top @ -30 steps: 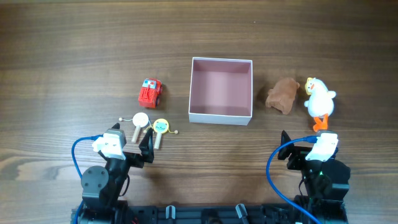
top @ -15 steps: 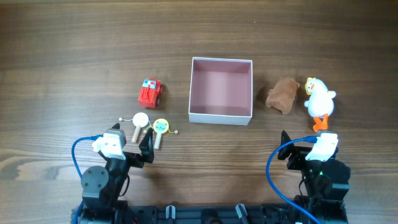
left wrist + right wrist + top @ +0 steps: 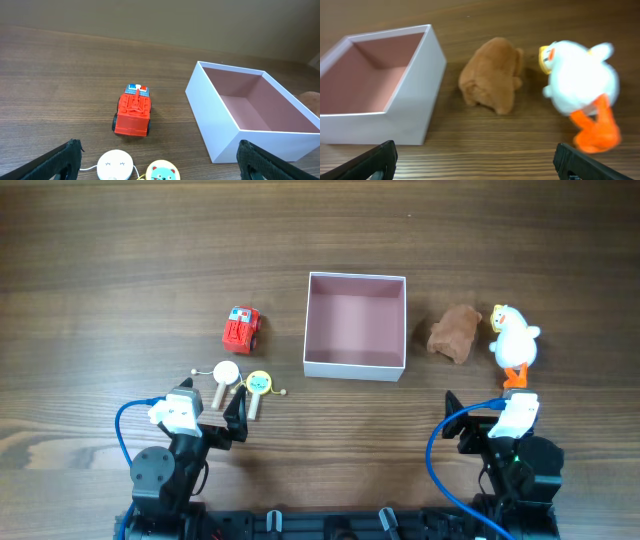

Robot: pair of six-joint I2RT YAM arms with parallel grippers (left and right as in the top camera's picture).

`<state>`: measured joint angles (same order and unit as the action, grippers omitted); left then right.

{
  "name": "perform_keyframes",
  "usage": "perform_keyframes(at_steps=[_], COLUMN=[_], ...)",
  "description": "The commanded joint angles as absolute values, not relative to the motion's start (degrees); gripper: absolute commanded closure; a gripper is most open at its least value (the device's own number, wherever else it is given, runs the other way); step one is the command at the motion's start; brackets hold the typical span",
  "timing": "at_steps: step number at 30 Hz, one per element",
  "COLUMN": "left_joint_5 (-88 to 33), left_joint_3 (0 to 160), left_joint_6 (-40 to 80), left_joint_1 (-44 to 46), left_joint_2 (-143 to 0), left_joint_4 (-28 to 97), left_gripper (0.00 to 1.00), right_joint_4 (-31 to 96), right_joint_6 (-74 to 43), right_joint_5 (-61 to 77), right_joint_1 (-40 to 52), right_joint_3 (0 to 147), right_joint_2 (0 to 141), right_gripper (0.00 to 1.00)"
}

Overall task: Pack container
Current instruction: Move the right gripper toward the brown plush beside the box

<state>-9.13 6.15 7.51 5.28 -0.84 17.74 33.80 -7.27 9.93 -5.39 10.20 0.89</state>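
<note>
The container (image 3: 354,364), a square white box with a dusty-pink inside, stands open and empty at the table's middle; it also shows in the left wrist view (image 3: 210,115) and the right wrist view (image 3: 405,100). Left of it are a red toy truck (image 3: 241,328) (image 3: 133,110), a white-faced wooden rattle (image 3: 225,372) (image 3: 115,163) and a yellow bear rattle (image 3: 259,383) (image 3: 161,171). Right of it are a brown plush (image 3: 455,333) (image 3: 492,75) and a white duck (image 3: 514,343) (image 3: 580,85). My left gripper (image 3: 200,420) (image 3: 160,161) is open and empty just short of the rattles. My right gripper (image 3: 490,425) (image 3: 475,160) is open and empty in front of the duck.
The wooden table reaches far behind the container. Blue cables loop beside both arm bases (image 3: 160,475) at the front edge.
My right arm has shifted slightly to the left and toward the back. The left arm and all the toys have not moved.
</note>
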Motion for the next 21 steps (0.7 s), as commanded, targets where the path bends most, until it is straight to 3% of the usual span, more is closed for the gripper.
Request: perform_keyframes(at_steps=[1,3,4,8,12,21], left_joint_5=[-11.07,-12.47,-12.43,-12.40,-12.40,-12.38], left_joint_3=[5.48,5.58,5.69,7.18,11.33,24.21], left_joint_6=[6.44,7.73,9.17,14.06,14.41,14.41], left_joint_1=[5.02,5.02,5.02,5.02,5.02,5.02], left_joint_2=[-0.71,-0.71,-0.71,-1.06,-3.18,-15.97], left_joint_4=[17.54,17.82,18.11,19.70,20.93,21.91], left_gripper=[0.00,0.00,0.00,0.00,0.00,0.00], right_joint_4=[33.52,33.47,33.10,28.56,28.71,33.10], right_joint_6=[-23.07,-35.53,-35.75,-25.32,-22.37,-11.62], right_joint_5=[14.06,14.39,15.64,25.71,25.47,22.02], right_joint_1=[-5.10,-5.10,-5.10,-5.10,-5.08,-5.08], right_joint_3=[9.78,9.78,9.78,10.48,14.85,31.33], right_joint_2=[0.54,0.54,0.54,1.06,5.08,29.10], right_gripper=[0.00,0.00,0.00,0.01,0.00,0.00])
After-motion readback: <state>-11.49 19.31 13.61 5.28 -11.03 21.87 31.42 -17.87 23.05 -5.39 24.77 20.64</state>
